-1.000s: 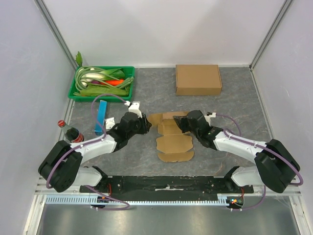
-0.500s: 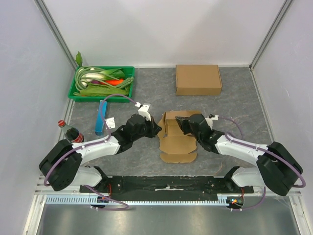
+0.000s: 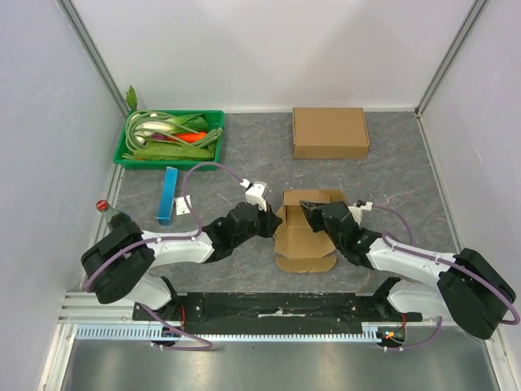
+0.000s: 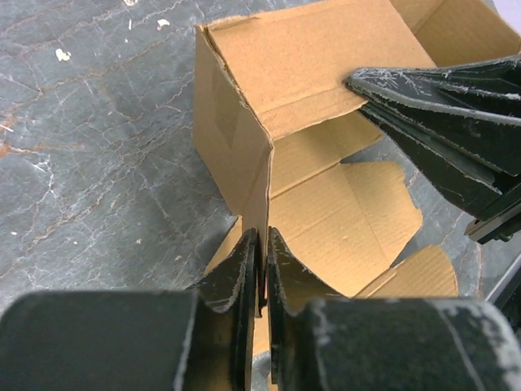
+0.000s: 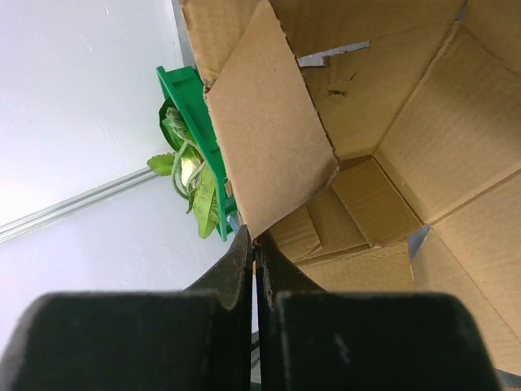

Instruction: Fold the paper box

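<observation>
Two end effectors: both grip the brown corrugated paper box (image 3: 307, 238), one on each side.
Left end effector (image 4: 260, 248): clenched on the thin edge of the box's left wall, close to the corner where it meets the far wall.
Right end effector (image 5: 254, 238): clenched on the near edge of the far wall's folded-over panel, which stands tilted over the box floor.
Box position: on the grey stone-patterned bench (image 3: 399, 171), between the two arms and near their bases, base down and mouth up.
Change over the last second: the cardboard lay flatter and further left. It has slid right and toward the bases, and its left and far walls now stand up. The left arm has stretched rightward with it.
Meaning for the task: the walls appear to be going up. The near flap lies flat and nothing looks tucked, so I judge it about midway.
Next need: keep the raised walls square while a flap folds inward. The pinched edges are thin and could slip.
Bystanders: closed brown cardboard carton (image 3: 330, 132) and green plastic tray of vegetables (image 3: 138, 163), both well apart at the far side.
</observation>
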Controlling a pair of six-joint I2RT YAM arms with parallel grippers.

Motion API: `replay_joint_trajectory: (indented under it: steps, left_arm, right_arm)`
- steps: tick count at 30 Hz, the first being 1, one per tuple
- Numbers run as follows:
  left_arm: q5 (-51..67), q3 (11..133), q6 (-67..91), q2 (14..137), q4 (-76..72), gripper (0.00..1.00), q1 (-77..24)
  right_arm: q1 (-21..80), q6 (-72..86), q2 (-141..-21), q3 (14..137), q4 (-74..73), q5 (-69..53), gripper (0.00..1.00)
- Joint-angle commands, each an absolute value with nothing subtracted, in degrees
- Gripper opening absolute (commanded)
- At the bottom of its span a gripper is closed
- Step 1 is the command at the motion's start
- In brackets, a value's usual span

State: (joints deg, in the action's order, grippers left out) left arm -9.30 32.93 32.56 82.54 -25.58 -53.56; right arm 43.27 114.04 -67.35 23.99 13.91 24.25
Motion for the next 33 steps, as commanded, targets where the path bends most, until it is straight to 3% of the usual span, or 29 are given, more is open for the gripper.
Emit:
replay_joint_trajectory:
  steps: [1, 3, 4, 7, 14, 16, 18, 20, 21, 24, 27, 28, 33]
  left_arm:
    - [-10.5, 31.2, 31.7, 83.9, -32.1, 0.21, -54.2]
    - [-8.5, 29.2, 31.3, 83.1, -34.8, 0.3, -54.3]
    - [-7.9, 28.2, 31.2, 82.5, -36.0, 0.41, -54.4]
    - [-3.8, 23.6, 28.3, 79.8, -42.2, 0.59, -54.3]
    - [11.1, 16.2, 25.2, 65.9, -45.5, 0.55, -51.2]
    - [6.6, 14.2, 25.7, 60.4, -40.0, 0.44, -49.7]
    - [-2.9, 13.4, 26.2, 52.9, -35.5, 0.44, -48.8]
    - [-12.3, 15.6, 28.4, 50.3, -24.9, 0.5, -47.7]
    - [-17.7, 16.4, 29.0, 51.1, -22.7, 0.53, -46.9]
    - [-17.8, 20.2, 30.5, 58.4, -18.7, 0.55, -41.0]
    - [-19.2, 25.6, 30.0, 66.8, -15.9, 0.45, -40.4]
    - [-19.3, 26.6, 28.9, 68.7, -17.1, 0.46, -40.3]
    - [-4.1, 31.3, 14.3, 78.0, -23.0, 0.49, -41.2]
  right_arm:
    - [43.7, 114.4, -66.3, 22.0, 16.4, 25.0, 0.0]
    - [43.8, 113.7, -65.0, 21.8, 16.1, 25.5, 0.0]
    - [43.7, 113.6, -64.6, 21.8, 15.0, 25.7, 0.0]
    - [43.7, 112.9, -62.7, 21.7, 13.5, 26.1, 0.0]
    - [43.7, 112.4, -58.6, 19.9, 12.0, 26.4, 0.0]
    - [43.7, 112.5, -58.0, 19.5, 11.8, 26.6, 0.0]
    - [43.7, 112.2, -57.9, 19.6, 11.8, 26.6, 0.0]
    - [43.7, 112.2, -58.2, 19.7, 11.9, 26.3, 0.0]
    - [43.6, 112.2, -58.4, 19.7, 12.0, 26.3, 0.0]
    - [43.6, 112.3, -59.1, 19.4, 12.7, 25.9, 0.0]
    - [43.5, 112.5, -59.1, 19.4, 12.7, 25.8, 0.0]
    - [43.4, 112.6, -58.8, 19.4, 12.7, 25.8, 0.0]
    - [43.1, 112.6, -59.2, 20.0, 12.7, 25.3, 0.0]
